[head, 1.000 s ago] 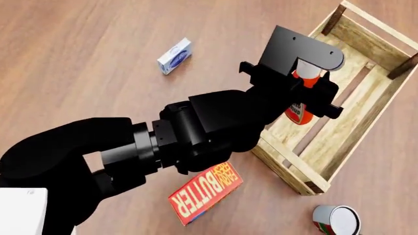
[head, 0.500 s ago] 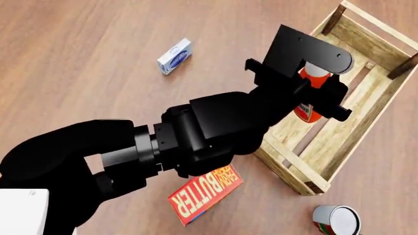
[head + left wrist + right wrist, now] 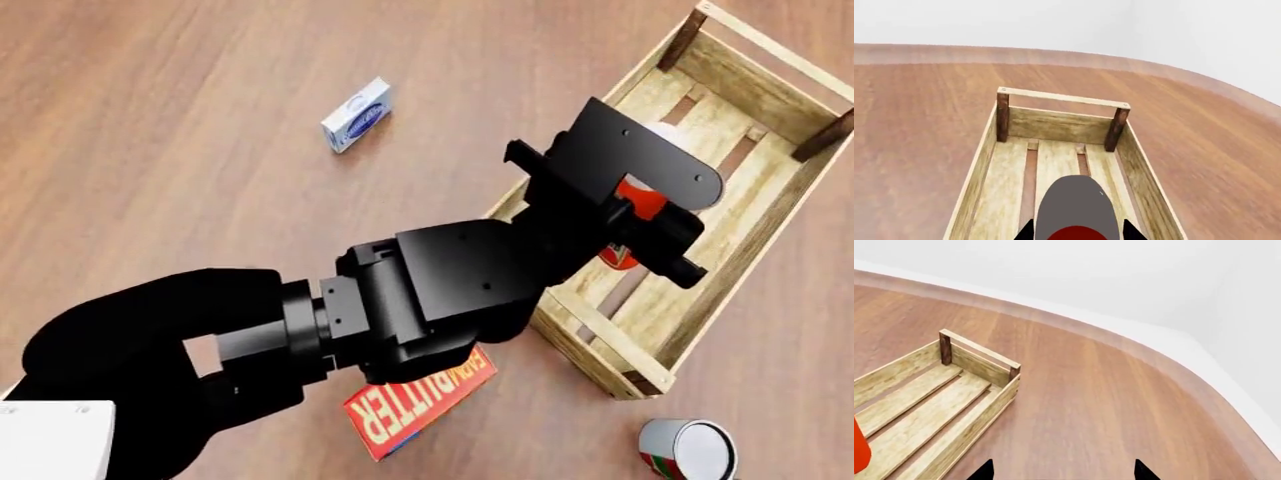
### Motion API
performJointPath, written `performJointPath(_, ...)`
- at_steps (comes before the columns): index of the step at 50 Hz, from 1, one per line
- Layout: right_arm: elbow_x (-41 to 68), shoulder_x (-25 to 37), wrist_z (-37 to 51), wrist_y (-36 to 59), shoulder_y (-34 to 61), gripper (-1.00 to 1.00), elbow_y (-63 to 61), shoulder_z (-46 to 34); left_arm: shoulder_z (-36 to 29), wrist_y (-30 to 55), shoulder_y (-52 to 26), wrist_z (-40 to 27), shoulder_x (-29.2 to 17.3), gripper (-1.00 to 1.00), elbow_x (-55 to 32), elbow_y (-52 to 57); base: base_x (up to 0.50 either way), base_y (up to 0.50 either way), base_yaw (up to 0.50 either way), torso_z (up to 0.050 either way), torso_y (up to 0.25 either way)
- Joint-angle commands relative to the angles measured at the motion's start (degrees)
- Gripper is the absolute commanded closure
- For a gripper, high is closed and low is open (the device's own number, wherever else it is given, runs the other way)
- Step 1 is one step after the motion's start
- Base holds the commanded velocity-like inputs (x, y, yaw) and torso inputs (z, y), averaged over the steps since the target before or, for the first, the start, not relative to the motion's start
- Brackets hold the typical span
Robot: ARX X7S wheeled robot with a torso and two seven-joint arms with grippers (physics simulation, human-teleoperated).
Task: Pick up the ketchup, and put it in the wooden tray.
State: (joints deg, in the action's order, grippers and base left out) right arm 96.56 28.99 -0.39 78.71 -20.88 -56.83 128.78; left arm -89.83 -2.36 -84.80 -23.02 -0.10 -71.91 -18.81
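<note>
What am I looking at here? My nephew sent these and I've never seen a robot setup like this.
These are simulator renders of a two-armed robot, all from one moment. The head view looks down from a camera on its head: the big black shape is the left arm, whose gripper holds the ketchup over the wooden tray. On the wooden table also lie a red butter box, a small blue-and-white box and a can. The left wrist view is from a camera near that gripper, looking along the tray, with the bottle's cap close up. The right wrist view sees the tray from the other arm; that arm's gripper holds nothing visible.
</note>
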Motion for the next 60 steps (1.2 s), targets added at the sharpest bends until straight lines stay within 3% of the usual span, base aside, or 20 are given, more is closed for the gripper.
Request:
performJointPath(1, 0.11, -0.16, 0.59, -0.41, -0.4, -1.0, 0.1, -0.31, 0.54, -0.7, 1.18, 0.23, 0.1, 1.0, 1.33, -0.77, 0.0, 0.0, 0.0, 0.0, 0.0)
performJointPath(26, -0.38, -0.37, 0.61, -0.9, -0.94, -1.0, -0.06, -0.63, 0.49, -2.34, 2.89, 2.37, 0.1, 1.0, -1.34, -2.57, 0.0, 0.0, 0.0, 0.0, 0.0)
performJointPath(54, -0.38, -0.63, 1.21, -1.58, -1.63, -1.0, 0.04, -1.12, 0.59, -2.2, 4.6, 2.4, 0.1, 1.0, 2.59, -2.58, 0.0, 0.0, 0.0, 0.0, 0.001)
performJointPath(55, -0.4, -0.64, 1.18, -1.6, -1.63, -1.0, 0.03, -1.13, 0.58, -2.19, 4.68, 2.35, 0.1, -1.0, 2.74, -2.62, 0.0, 0.0, 0.0, 0.0, 0.0)
performJointPath(60, -0.49, -0.69, 1.23, -1.7, -1.69, -1.0, 0.0, -1.18, 0.62, -1.98, 4.94, 1.85, 0.1, -1.0, 3.62, -2.59, 0.0, 0.0, 0.0, 0.0, 0.0)
